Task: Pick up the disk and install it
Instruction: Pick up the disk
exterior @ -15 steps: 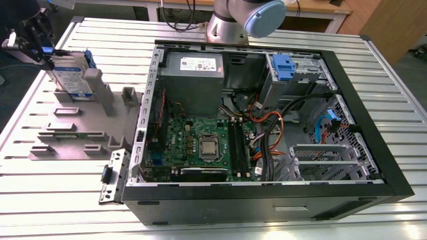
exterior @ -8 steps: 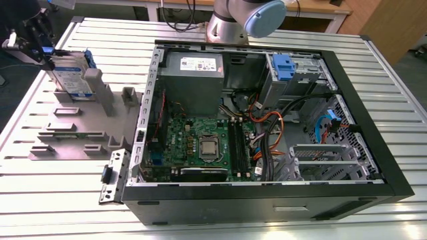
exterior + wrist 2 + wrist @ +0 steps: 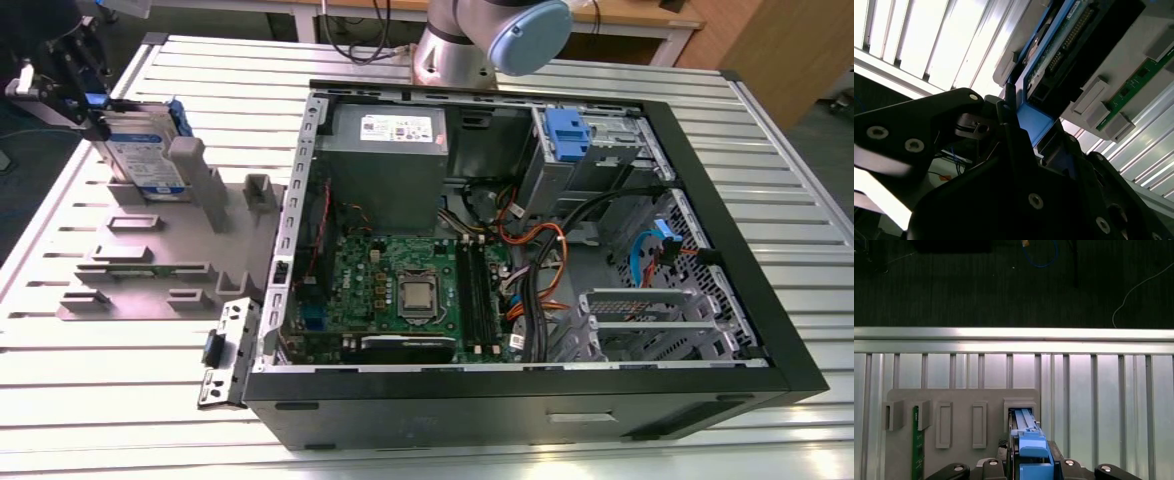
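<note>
**Gripper.** The gripper point(image 3: 80, 95) stood over the exterior view's left end of the table point(image 3: 214, 70), at the top end of the disk point(image 3: 140, 150). In both wrist views its black fingers point(image 3: 1013, 145) lay against the two sides of the blue frame on the disk, with no gap showing. The gripper was therefore clamped on the disk.

**Disk.** The disk stood on edge in a slot of the grey holder plate point(image 3: 160, 255), leaning slightly. Its white-and-blue label faced the exterior camera. In the first wrist view the disk appeared edge-on, and its far end sat inside the slot. The second wrist view showed its circuit-board side and connector row.

**Holder plate.** The plate lay flat on the slatted table, just beside the case, on the exterior view's left. It carried several upright posts and empty slots. A green memory board point(image 3: 915, 440) stood in one slot, well apart from the disk.

**Computer case.** The case lay on its side with the cover off and the mainboard point(image 3: 400, 290) exposed. A grey power supply point(image 3: 387, 150) with a white sticker sat at the far end. Beside it was a drive cage point(image 3: 607, 150) with a blue latch point(image 3: 567, 135).

**Arm.** The arm's base point(image 3: 461, 50) stood behind the case.
</note>
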Robot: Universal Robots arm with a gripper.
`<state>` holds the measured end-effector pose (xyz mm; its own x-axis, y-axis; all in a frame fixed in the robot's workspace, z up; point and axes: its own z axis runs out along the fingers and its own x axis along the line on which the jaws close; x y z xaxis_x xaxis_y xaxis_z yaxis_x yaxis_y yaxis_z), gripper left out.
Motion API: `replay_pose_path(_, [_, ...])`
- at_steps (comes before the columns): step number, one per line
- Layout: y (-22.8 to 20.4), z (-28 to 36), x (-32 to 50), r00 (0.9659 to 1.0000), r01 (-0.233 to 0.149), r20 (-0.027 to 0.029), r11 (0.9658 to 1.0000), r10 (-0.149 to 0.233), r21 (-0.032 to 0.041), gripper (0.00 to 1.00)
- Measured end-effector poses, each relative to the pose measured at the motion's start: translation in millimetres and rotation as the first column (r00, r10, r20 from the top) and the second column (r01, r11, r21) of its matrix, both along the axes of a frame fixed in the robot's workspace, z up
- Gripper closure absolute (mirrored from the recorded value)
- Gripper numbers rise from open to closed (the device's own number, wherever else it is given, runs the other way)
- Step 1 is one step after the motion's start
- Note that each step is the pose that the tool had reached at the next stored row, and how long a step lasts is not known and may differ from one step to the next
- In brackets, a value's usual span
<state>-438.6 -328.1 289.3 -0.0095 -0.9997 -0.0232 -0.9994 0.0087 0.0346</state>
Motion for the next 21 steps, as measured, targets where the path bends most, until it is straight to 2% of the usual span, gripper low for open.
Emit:
replay_pose_path(4, [0.0, 0.0, 0.0, 1.0000, 0.000, 0.0000, 1.0000, 0.000, -0.0001, 0.59])
replay_pose_path(5, [0.0, 0.0, 0.0, 1.0000, 0.000, 0.0002, 1.0000, 0.000, 0.0000, 0.63])
replay_pose_path(9, [0.0, 0.3, 0.0, 1.0000, 0.000, 0.0004, 1.0000, 0.000, 0.0000, 0.63])
replay_pose_path(21, [0.0, 7.7, 0.0, 1.0000, 0.000, 0.0005, 1.0000, 0.000, -0.0001, 0.63])
